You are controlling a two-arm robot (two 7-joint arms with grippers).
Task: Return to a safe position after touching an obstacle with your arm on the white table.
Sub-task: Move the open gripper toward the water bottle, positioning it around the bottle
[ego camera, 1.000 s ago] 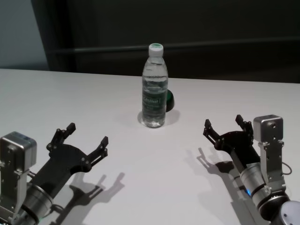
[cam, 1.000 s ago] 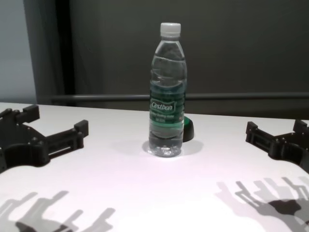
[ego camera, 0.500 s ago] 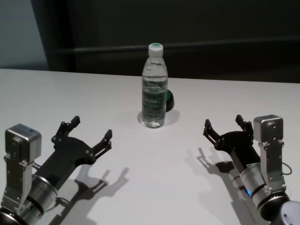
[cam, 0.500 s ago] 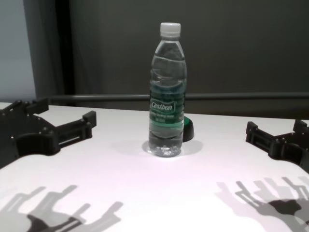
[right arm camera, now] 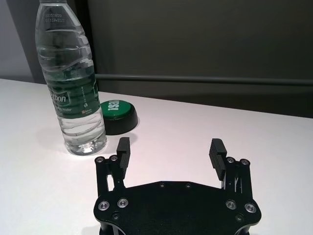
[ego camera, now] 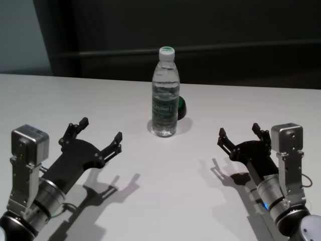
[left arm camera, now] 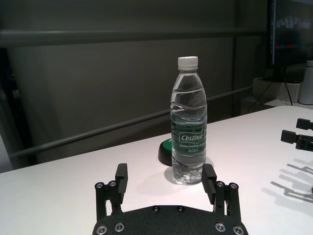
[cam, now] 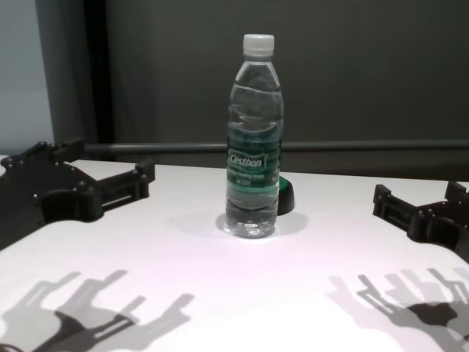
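The left gripper (ego camera: 99, 134) hangs above the white table (ego camera: 60, 100) with its fingers spread wide and holding nothing; bare tabletop separates it from the water bottle (ego camera: 165, 93), which stands ahead of it and off to its right. The right gripper (ego camera: 239, 134), likewise spread and empty, sits well apart from the bottle on the other side. The bottle stands upright, long axis vertical, white cap up. A small dark green-topped dome (ego camera: 181, 107) sits just behind its base.
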